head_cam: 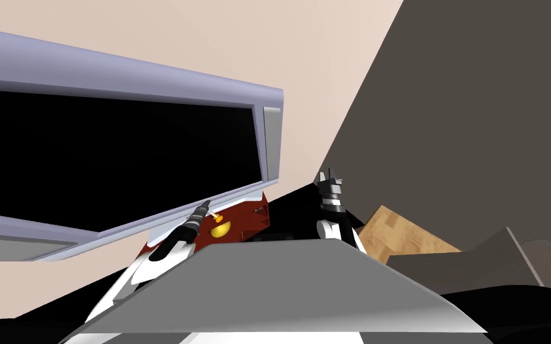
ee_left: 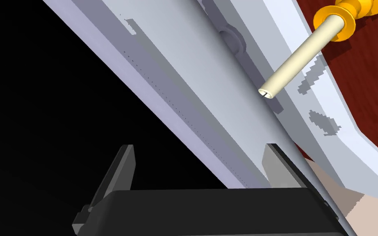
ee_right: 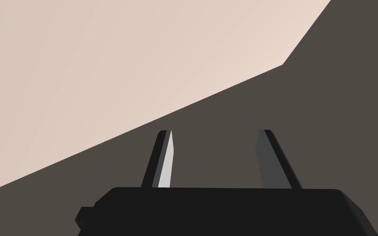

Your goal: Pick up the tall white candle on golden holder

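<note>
- The candle [ee_left: 294, 57] is a slim cream stick in a golden holder [ee_left: 340, 22]. It stands on a dark red table [ee_left: 360, 82], just beside the lower edge of a big grey-framed screen [ee_left: 208, 82].
- In the head view this spot sits in the lower middle of the frame, under the screen's bottom right corner.
- The left tool [ee_left: 199, 147] is wide open and holds nothing. The candle lies beyond its tips and outside one finger, not between the two.
- The right tool [ee_right: 215, 132] is raised right of centre in the head view, fingers spread, also holding nothing.
- The candle looks light, stiff and smooth, and probably brittle, so a hard squeeze or a knock on the screen frame could snap it.
- The best hold is likely low on the stick, near the golden collar, with a gentle pinch across its width.
</note>
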Robot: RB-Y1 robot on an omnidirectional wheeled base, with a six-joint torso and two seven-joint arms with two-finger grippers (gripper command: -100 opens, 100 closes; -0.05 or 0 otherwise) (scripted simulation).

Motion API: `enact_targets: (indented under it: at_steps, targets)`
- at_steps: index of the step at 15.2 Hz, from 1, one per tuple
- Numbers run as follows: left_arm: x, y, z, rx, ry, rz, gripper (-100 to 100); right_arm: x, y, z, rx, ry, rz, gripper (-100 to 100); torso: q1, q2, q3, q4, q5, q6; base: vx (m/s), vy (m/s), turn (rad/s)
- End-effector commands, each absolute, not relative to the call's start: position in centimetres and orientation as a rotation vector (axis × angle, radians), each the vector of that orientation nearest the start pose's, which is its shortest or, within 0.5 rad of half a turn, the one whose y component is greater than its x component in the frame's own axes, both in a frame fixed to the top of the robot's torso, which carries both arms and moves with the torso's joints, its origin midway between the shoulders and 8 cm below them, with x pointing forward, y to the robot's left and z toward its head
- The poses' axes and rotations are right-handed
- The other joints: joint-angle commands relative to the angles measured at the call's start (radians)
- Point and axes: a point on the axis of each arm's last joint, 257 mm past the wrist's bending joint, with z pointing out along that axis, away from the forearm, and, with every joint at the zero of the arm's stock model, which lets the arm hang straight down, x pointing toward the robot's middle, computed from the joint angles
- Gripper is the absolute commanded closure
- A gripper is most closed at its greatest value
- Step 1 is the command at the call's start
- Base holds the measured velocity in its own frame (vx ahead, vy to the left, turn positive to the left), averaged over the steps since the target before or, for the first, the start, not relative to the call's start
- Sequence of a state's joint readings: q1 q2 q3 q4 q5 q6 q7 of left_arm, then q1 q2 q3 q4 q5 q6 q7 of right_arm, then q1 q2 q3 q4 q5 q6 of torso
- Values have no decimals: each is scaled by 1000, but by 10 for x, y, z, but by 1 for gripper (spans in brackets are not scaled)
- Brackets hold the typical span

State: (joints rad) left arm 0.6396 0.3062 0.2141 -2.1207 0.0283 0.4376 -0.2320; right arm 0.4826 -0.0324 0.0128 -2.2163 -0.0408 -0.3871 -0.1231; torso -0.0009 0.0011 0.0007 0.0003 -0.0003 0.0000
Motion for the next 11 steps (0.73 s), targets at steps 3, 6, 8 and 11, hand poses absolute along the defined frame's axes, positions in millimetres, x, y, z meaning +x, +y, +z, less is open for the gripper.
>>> enact_targets:
  at_steps: [3,6,8,11]
  targets:
    - [299,482,-302,-1273,1647,-210,-100,375,-281,-22,849,686,1417,0,0,0,0,0,0,0,1,-29,-190]
    - [283,492,-316,-1323,1684,-149,-100,375,-281,-22,849,686,1417,0,0,0,0,0,0,0,6,-23,-124]
    - [270,501,-326,-1355,1709,-102,-100,375,-281,-22,849,686,1417,0,0,0,0,0,0,0,10,-23,-204]
    - [252,510,-339,-1411,1748,-38,-100,375,-281,-22,849,686,1417,0,0,-1,-1,0,0,0,16,-18,-185]
